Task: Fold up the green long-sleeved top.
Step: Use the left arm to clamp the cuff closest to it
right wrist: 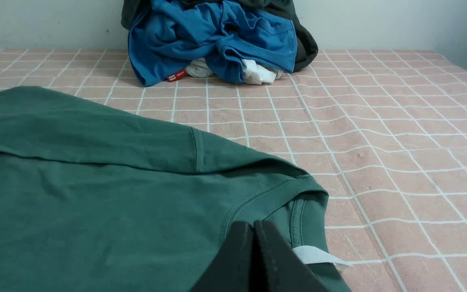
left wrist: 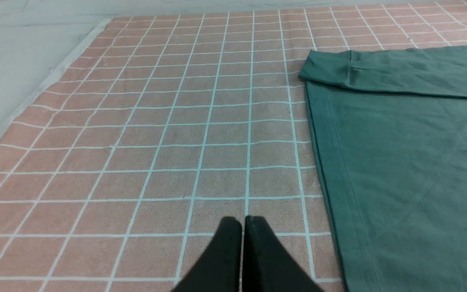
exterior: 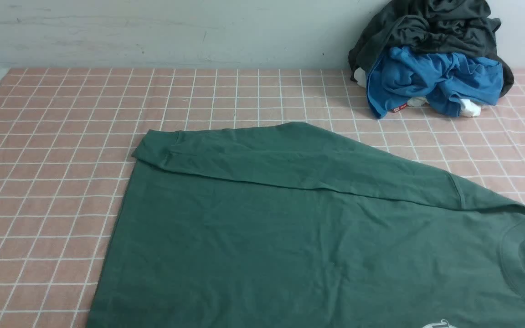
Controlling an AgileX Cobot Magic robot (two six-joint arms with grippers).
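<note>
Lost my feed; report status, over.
Left end effector and right end effector shut, nothing held. Green top flat, one sleeve folded across. Clothes pile apart, far right.

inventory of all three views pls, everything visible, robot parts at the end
green long-sleeved top: 1, dark green, spread flat from centre to near right, one sleeve folded across its far edge
neck label: 1, white, inside the top's collar
blue garment: 1, bright blue, crumpled in the far-right pile by the wall
dark grey-black garment: 1, heaped on top of the blue one
white cloth: count unclear, white, peeking out under the pile
tablecloth: 1, pink with white grid, covers the table
wall: 1, pale, behind the table
left gripper: 1, black, shut, empty, over bare tablecloth beside the top's hem
right gripper: 1, black, shut, empty, by the collar
</note>
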